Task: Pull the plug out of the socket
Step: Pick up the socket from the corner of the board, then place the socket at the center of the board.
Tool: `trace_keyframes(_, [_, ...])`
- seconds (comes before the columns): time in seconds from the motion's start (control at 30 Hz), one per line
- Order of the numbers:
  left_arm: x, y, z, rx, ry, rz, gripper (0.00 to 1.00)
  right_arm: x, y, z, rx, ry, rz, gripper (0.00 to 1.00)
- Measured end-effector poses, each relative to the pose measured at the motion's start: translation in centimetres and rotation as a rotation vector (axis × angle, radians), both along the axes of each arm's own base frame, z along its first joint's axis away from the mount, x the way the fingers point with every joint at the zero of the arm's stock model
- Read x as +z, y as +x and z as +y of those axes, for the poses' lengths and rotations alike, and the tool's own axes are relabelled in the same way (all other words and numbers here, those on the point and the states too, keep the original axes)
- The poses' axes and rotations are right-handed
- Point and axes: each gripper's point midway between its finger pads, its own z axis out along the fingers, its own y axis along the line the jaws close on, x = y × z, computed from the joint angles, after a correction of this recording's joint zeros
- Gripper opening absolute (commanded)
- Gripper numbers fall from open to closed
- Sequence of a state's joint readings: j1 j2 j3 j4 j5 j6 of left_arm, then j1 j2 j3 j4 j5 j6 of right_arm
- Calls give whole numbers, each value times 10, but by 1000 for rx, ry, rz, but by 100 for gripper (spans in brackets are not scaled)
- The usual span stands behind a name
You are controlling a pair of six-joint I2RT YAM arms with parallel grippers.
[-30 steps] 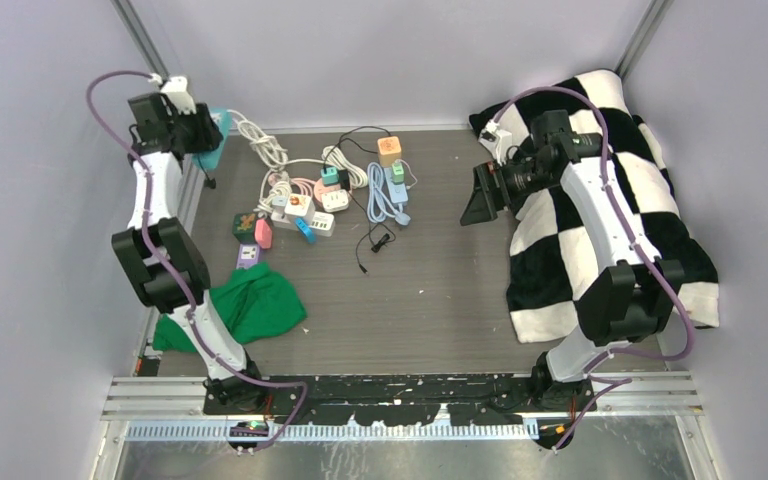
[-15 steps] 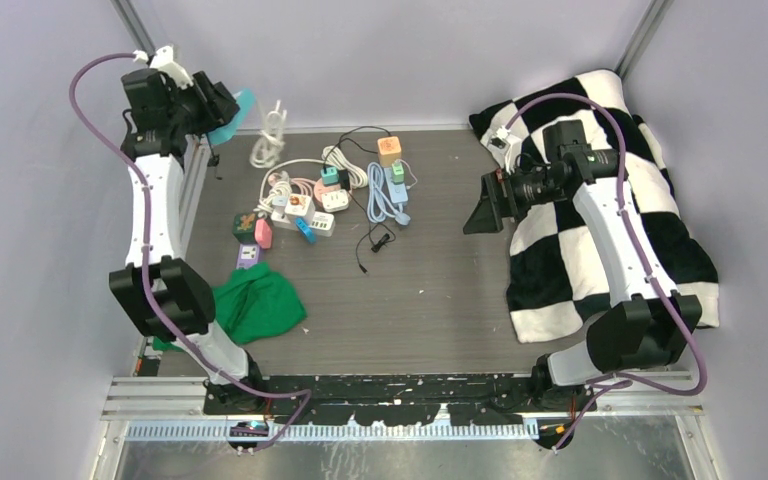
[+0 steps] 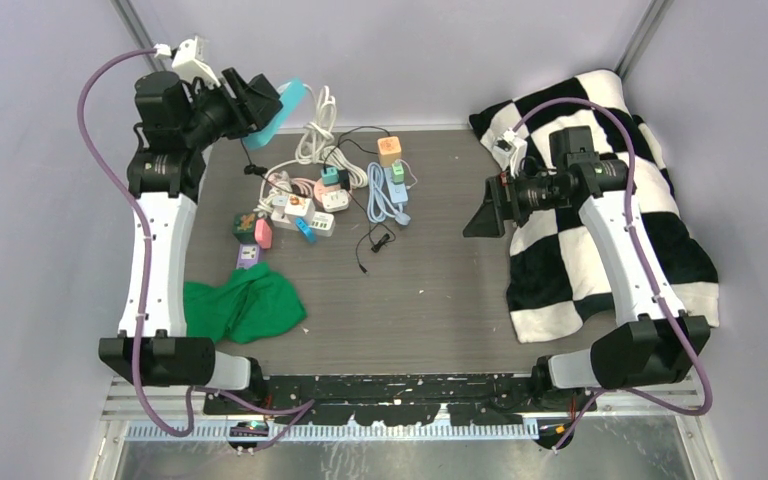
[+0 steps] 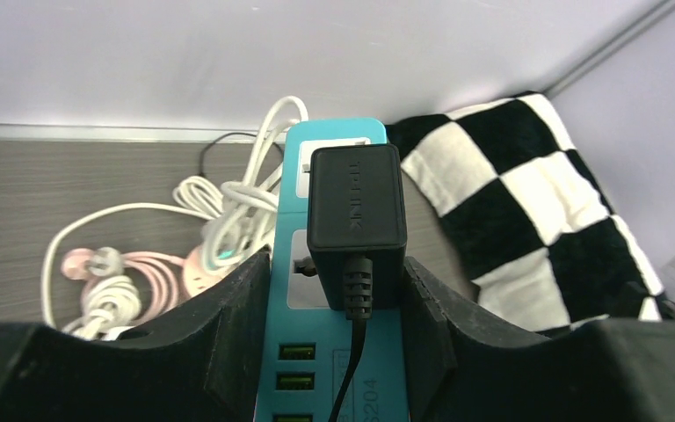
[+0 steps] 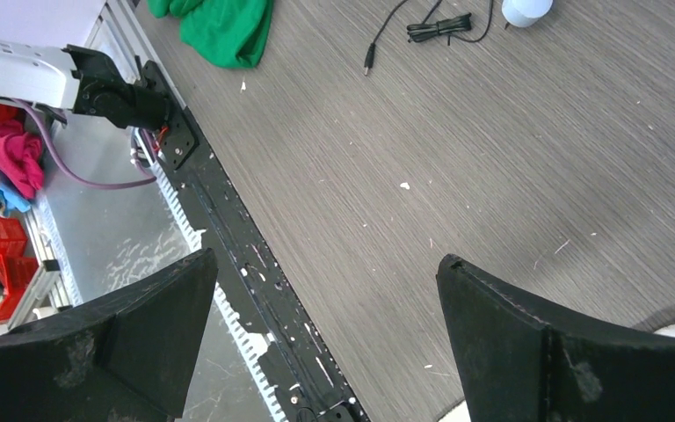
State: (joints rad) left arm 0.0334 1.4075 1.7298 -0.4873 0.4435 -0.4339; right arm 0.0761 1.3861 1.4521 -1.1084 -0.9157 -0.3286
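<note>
One plug [image 4: 355, 198] sits in the socket [image 4: 380, 356] the left hand [image 4: 334, 272] grips.

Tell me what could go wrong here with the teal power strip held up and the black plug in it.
The left gripper pinches the teal power strip by its side edges only; tugging the black plug may twist it loose. The white cord hangs toward the pile of cables and may drag it. The right gripper is open and far off.
</note>
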Motion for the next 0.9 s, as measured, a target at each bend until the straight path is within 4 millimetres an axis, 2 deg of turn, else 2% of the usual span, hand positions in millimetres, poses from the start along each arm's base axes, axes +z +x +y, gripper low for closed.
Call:
trace_keyframes(0.17, [10, -19, -31, -61, -54, 3, 0, 6, -6, 0, -8, 18, -21, 99])
trace_keyframes(0.43, [13, -51, -107, -223, -101, 30, 0, 11, -13, -11, -70, 63, -33, 100])
trace_keyframes(0.7, [9, -90, -185, -396, -108, 47, 0, 16, -6, -32, -189, 125, -37, 100])
trace_keyframes(0.8, [2, -95, -208, -442, -104, 58, 0, 16, -5, -36, -215, 138, -36, 100])
trace_keyframes(0.9, [-15, -93, -235, -482, -101, 93, 0, 16, -4, -40, -237, 147, -36, 100])
